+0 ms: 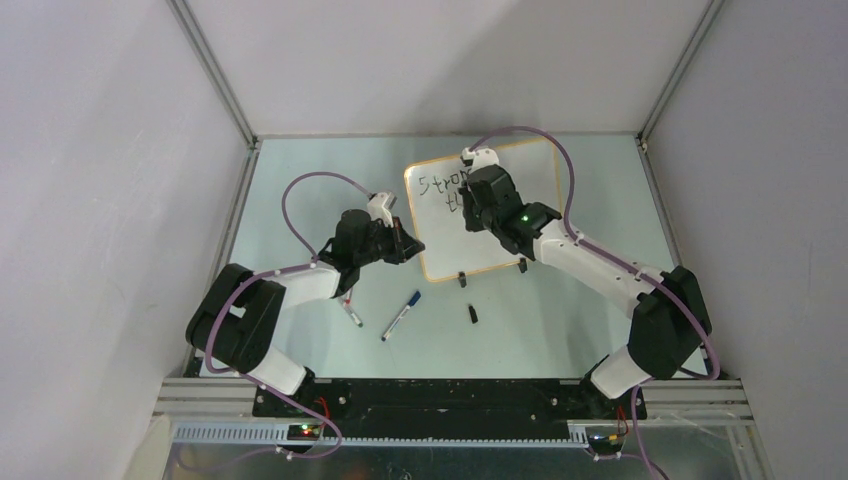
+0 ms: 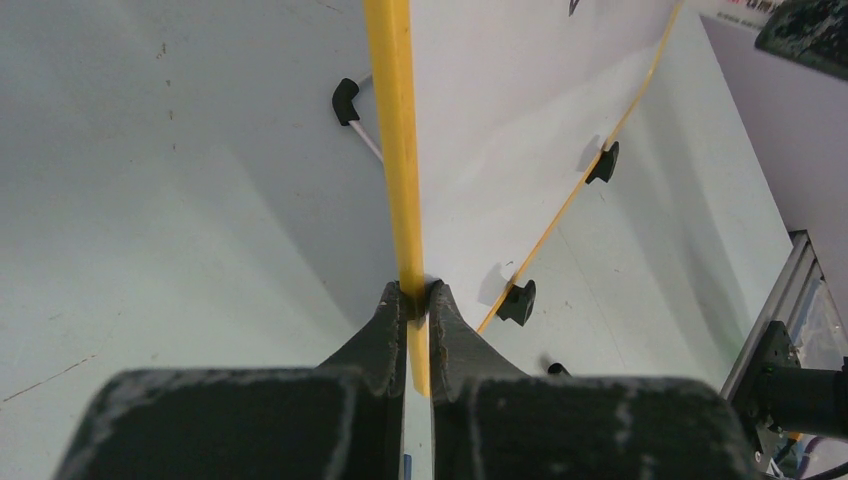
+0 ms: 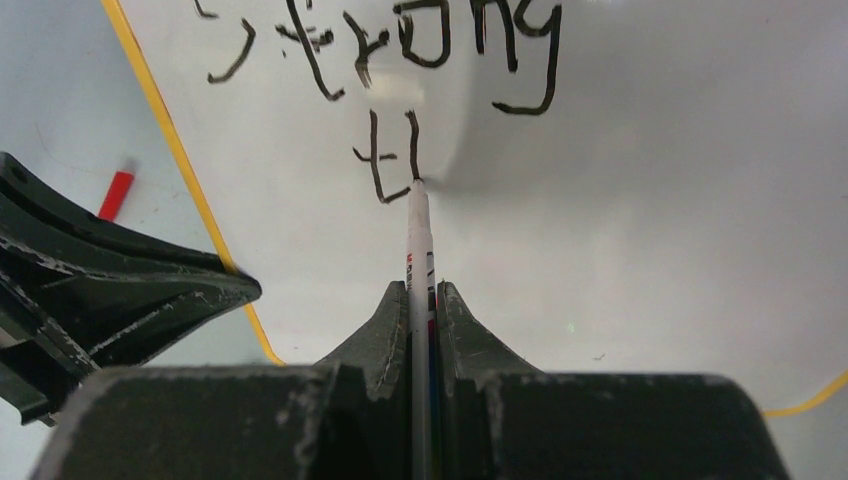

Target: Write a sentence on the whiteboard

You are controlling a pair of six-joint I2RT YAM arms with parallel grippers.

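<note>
Whiteboard (image 1: 445,240) rim clamped in L claw (image 2: 412,290); R claw (image 3: 422,290) grips marker (image 3: 417,230), tip on sentence (image 3: 365,50), 2nd line.

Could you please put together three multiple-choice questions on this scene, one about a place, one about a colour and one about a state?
1. Where does the tip of the marker held in the right gripper rest?
A. on the bare table
B. on the whiteboard, under the word "Strong"
C. on a loose cap

2. What colour is the whiteboard's rim?
A. green
B. black
C. yellow

3. How is the left gripper?
A. shut on the rim
B. open above the table
C. shut on a second pen

Answers:
1 B, the tip touches the board at the strokes below the first word.
2 C, a yellow strip edges the board in both wrist views.
3 A, its jaws pinch the rim from both sides.
</note>
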